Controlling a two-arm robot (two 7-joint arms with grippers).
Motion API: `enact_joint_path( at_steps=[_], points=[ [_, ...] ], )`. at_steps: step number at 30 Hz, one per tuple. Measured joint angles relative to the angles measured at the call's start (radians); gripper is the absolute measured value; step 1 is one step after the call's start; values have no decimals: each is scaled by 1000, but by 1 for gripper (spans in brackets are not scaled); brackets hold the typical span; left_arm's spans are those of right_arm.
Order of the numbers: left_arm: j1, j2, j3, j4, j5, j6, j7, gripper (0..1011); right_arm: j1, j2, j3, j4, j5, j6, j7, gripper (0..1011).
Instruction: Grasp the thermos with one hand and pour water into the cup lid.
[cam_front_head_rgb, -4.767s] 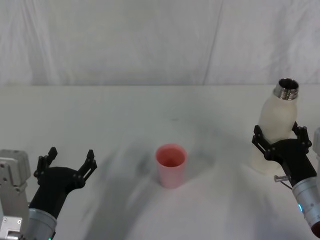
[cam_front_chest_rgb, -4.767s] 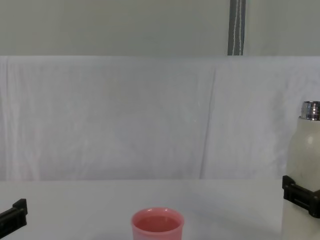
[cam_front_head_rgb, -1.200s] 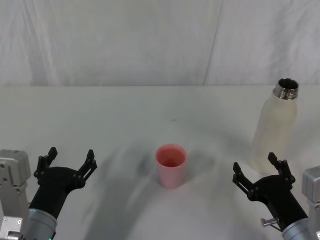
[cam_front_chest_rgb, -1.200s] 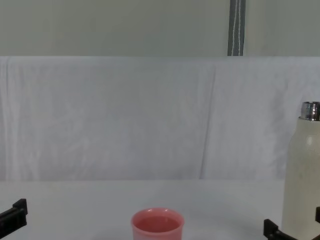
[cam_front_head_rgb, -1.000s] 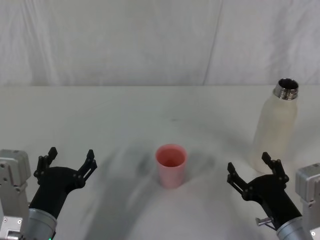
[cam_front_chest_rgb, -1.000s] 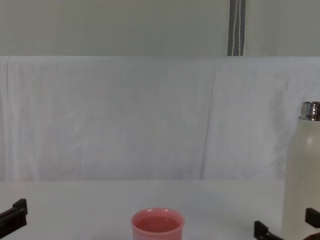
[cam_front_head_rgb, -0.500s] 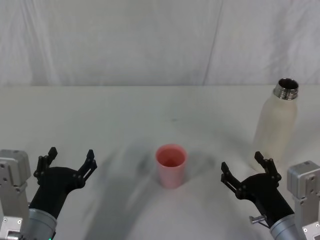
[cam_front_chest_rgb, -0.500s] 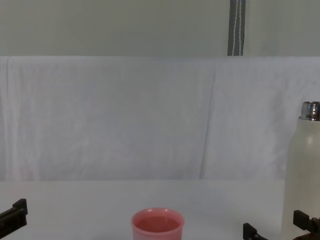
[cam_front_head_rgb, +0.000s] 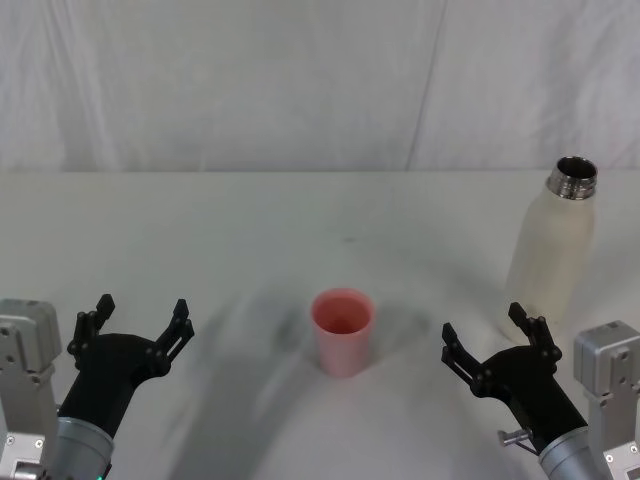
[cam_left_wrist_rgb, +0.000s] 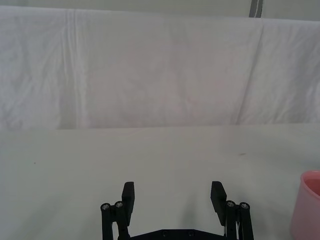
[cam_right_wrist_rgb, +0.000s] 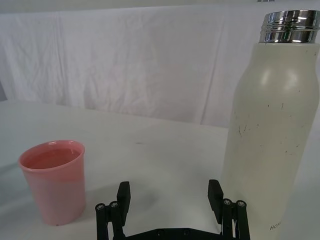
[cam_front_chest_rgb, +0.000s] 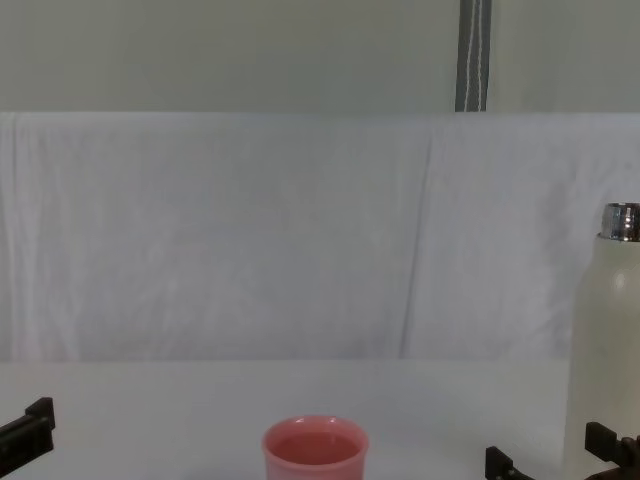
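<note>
Thermos (cam_front_head_rgb: 552, 254) stands upright at the right of the head view, released; the right gripper (cam_front_head_rgb: 492, 349) has drawn back and sits below it at lower right, fingers spread and empty. Pink cup lid (cam_front_head_rgb: 342, 331) at centre holds liquid, so pouring seems done. Left gripper (cam_front_head_rgb: 135, 325), spread, waits lower left

The cup lid (cam_front_head_rgb: 342, 331) stands mid-table (cam_front_head_rgb: 250, 230), the thermos (cam_front_head_rgb: 551, 255) well apart to its right.
</note>
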Motion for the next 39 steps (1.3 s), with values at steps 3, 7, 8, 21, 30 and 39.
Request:
enact_joint_path(
  at_steps=[3,7,8,21,30,39],
  points=[
    [0,0,0,0,0,0,0,1001,1,0,0,1,1,-1,0,1001],
    [0,0,0,0,0,0,0,1001,0,0,1,1,1,-1,0,1001],
    [0,0,0,0,0,0,0,1001,0,0,1,1,1,-1,0,1001],
    [0,0,0,0,0,0,0,1001,-1,0,1,0,1,0,0,1001],
    [0,0,0,0,0,0,0,1001,-1,0,1,-1,0,0,0,1002],
    [0,0,0,0,0,0,0,1001,-1,0,1,-2,0,1,-1,1001]
  ],
)
